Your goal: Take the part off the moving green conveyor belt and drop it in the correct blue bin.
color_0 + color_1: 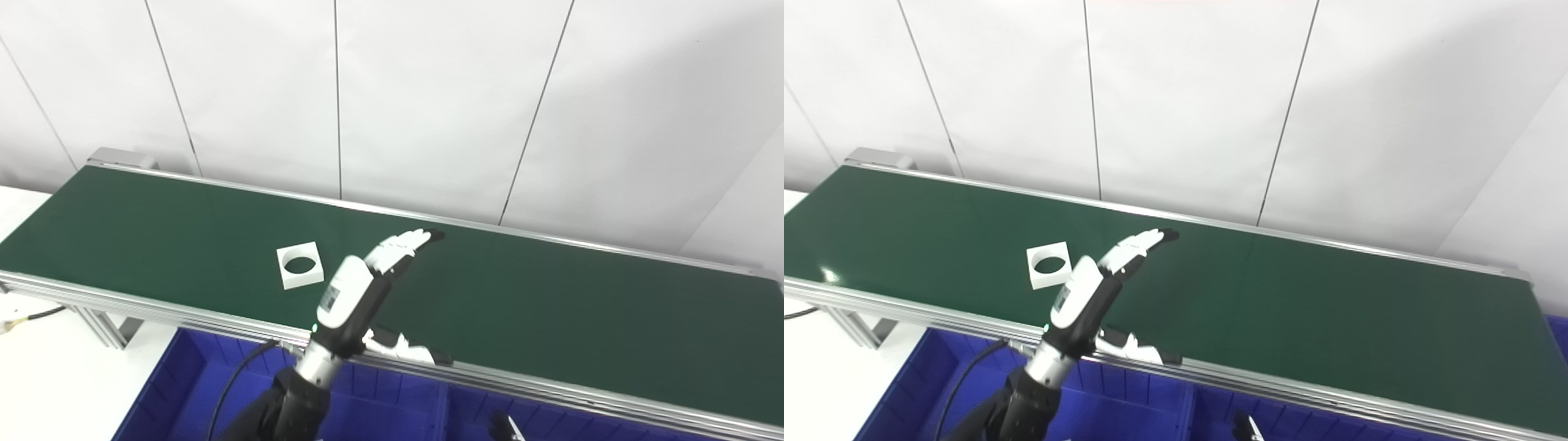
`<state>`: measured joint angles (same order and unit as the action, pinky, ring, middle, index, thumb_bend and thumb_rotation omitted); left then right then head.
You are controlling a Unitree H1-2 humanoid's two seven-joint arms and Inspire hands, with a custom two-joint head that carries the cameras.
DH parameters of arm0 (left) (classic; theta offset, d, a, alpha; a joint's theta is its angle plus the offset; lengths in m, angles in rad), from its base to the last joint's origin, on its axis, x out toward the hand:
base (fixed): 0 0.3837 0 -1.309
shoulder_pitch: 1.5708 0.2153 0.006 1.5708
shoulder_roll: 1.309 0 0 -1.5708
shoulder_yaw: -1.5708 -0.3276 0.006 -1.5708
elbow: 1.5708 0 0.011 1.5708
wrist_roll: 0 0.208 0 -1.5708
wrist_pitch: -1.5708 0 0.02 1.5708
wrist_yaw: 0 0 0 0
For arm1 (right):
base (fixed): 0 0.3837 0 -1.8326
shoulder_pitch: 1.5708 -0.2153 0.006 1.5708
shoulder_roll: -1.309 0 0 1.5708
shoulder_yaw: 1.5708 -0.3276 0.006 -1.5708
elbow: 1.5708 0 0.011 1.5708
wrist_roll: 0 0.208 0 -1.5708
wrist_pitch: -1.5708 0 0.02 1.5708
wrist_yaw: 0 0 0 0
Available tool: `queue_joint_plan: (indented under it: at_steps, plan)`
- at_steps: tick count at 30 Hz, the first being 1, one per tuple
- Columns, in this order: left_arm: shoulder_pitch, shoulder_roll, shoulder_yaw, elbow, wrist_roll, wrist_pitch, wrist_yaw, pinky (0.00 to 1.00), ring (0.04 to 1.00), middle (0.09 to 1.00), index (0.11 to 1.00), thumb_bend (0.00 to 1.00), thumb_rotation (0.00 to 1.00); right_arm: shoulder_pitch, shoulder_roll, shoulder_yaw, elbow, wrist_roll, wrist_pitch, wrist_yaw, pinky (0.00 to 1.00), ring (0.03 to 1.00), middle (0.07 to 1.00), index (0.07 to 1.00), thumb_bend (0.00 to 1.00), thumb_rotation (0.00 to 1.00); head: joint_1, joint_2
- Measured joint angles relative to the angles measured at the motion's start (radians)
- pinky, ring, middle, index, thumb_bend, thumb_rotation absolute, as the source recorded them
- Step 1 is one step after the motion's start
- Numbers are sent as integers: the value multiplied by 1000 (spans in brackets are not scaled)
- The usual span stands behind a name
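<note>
Approach step: left hand [367, 278] open, empty, above belt [551, 306] beside square part [299, 264]. Next: close around part, lift, carry to blue bin [202, 373].

White left hand [352, 294], black-tipped fingers [407, 244]; silver wrist; black cable [229, 383].

Left robot hand [367, 288]: raised over the near side of the conveyor belt [551, 306], palm edge-on, fingers [401, 245] straight and together, pointing up and away across the belt. Thumb [407, 350] spread wide, lying along the belt's near rail. Nothing held. Dark forearm rises from below the belt. Right robot hand [503, 427]: only a dark tip visible below the near rail; state indeterminate.
</note>
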<state>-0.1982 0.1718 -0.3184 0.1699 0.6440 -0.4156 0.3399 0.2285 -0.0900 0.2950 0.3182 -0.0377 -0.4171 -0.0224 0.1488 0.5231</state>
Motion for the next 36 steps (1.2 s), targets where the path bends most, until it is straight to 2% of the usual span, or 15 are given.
queue_joint_plan:
  at_steps: [3,7,16,20,29,32,36]
  plan:
    - [-23,9,24,13,5,36,-37,713,830,858,878,1000,227,0,0,-1,1,0,0,0,986,942,947,951,925,951,2,-2]
    - [-43,30,42,35,36,134,-101,646,794,850,876,1000,154,-1,1,-4,1,1,0,3,975,938,946,950,931,945,6,-3]
    - [-99,39,61,111,146,327,-115,601,745,850,905,1000,49,-5,4,-7,16,2,0,4,960,936,947,944,930,944,3,-6]
    - [-119,55,59,133,172,385,-129,522,669,841,911,1000,5,-7,4,-3,17,-6,0,-2,948,930,943,944,932,951,0,-6]
    - [-170,89,38,209,199,439,-130,541,682,827,893,1000,35,-12,7,1,21,-15,0,-5,953,935,945,949,930,949,-3,-11]
    - [-190,95,27,233,208,447,-129,592,733,829,883,1000,48,-15,8,3,21,-16,0,-5,945,928,942,947,913,944,-6,-11]
    - [-220,96,10,253,220,455,-119,655,755,822,864,1000,66,-17,10,4,21,-16,0,-6,937,928,941,944,917,939,-11,-12]
